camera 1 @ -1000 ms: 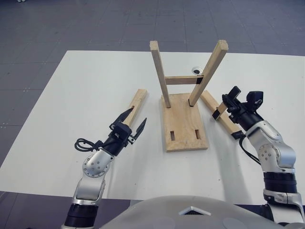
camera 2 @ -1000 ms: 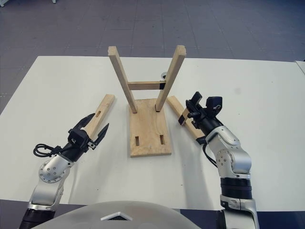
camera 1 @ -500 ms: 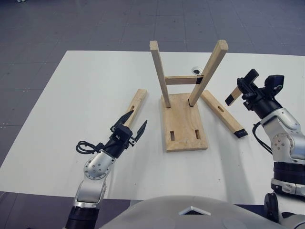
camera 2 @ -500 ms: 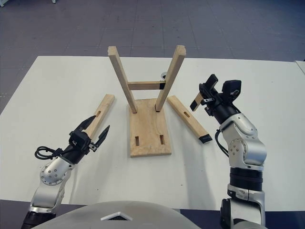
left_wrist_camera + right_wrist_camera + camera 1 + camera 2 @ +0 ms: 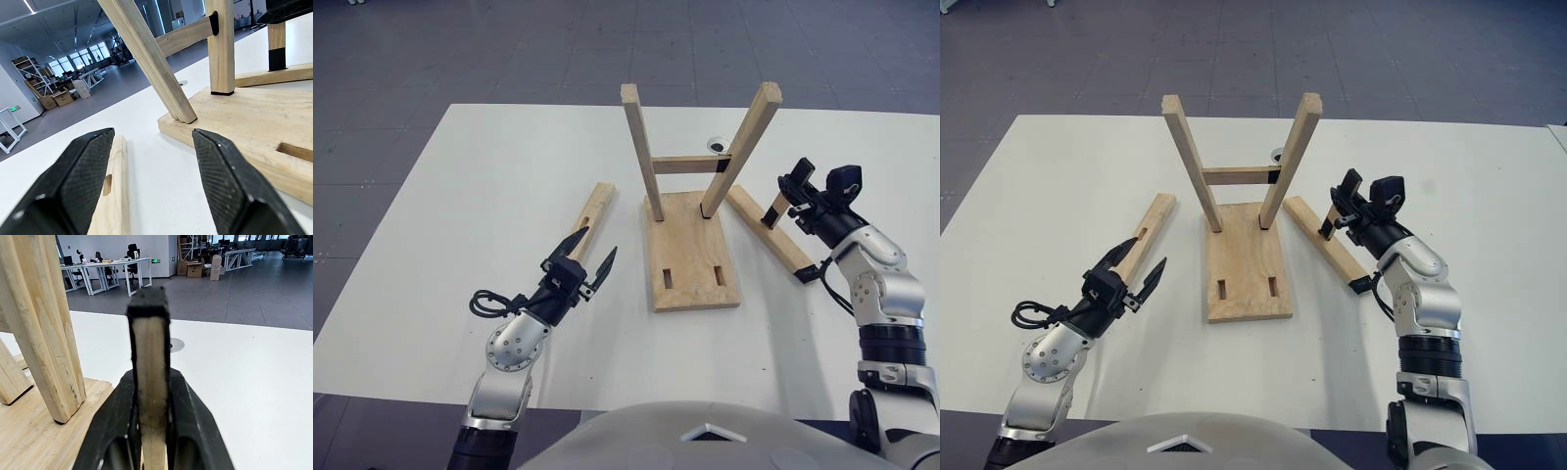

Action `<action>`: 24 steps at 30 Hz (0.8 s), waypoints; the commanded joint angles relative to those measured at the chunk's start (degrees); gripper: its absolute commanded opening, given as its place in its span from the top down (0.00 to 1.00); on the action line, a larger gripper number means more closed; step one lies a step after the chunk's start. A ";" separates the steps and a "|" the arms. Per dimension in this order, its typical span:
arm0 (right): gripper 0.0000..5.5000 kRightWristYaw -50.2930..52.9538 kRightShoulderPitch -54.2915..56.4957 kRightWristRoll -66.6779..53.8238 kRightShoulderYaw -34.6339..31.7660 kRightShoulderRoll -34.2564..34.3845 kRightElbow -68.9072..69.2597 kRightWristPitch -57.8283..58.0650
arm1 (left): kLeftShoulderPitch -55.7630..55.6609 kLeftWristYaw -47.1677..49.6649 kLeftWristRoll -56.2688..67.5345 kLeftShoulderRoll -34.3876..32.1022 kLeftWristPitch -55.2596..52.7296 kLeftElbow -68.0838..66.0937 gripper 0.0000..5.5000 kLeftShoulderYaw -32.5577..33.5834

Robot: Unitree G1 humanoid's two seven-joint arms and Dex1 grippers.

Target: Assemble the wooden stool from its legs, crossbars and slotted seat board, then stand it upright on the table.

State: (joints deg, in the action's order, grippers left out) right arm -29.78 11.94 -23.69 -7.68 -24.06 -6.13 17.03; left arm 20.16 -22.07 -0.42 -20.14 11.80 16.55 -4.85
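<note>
The slotted seat board (image 5: 691, 257) lies flat mid-table with two legs (image 5: 641, 152) standing in it, joined by a crossbar (image 5: 689, 164). One loose leg (image 5: 593, 215) lies to its left, another (image 5: 767, 235) to its right. My left gripper (image 5: 590, 251) hovers open over the near end of the left loose leg (image 5: 113, 205), one finger (image 5: 73, 186) beside it. My right gripper (image 5: 791, 196) is shut on a short black-tipped crossbar (image 5: 773, 210), held above the right loose leg, close to the standing right leg (image 5: 41, 328). The crossbar (image 5: 149, 382) sits clamped between the fingers.
A round grommet hole (image 5: 716, 145) lies in the white table (image 5: 480, 196) behind the stool. Bare tabletop stretches to the left and along the front edge. Two empty slots (image 5: 693, 275) show in the near half of the seat board.
My right gripper swung the short crossbar to the right, then brought it back toward the stool. The left gripper has barely moved.
</note>
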 commanded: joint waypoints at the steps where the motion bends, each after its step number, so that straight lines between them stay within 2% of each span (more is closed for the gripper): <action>1: 0.93 -1.09 -0.16 1.43 0.96 -0.02 -0.19 0.29 | 0.45 0.24 -0.74 0.02 -0.66 0.80 0.46 -0.41; 7: 0.93 -4.74 -3.49 7.17 5.46 -2.28 -6.39 -1.13 | 0.36 0.32 -0.73 0.00 -0.68 0.70 0.46 -0.39; 12: 0.93 -3.99 -6.36 6.08 4.88 -2.02 -8.85 3.00 | 0.41 0.27 -0.83 0.01 -0.68 0.62 0.46 -0.32; 17: 0.93 0.07 -7.09 0.99 1.72 -1.56 -3.80 12.23 | 0.31 0.27 -0.87 0.03 -0.59 0.58 0.46 -0.37; 24: 0.93 -1.11 -9.87 9.63 7.86 -8.98 2.26 8.69 | 0.11 0.53 -1.06 0.14 -0.45 0.39 0.46 -0.24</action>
State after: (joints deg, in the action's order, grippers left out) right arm -31.72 8.35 -18.66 -2.66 -31.55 -0.82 21.80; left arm 20.56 -21.93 -0.92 -20.08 11.68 16.67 -5.04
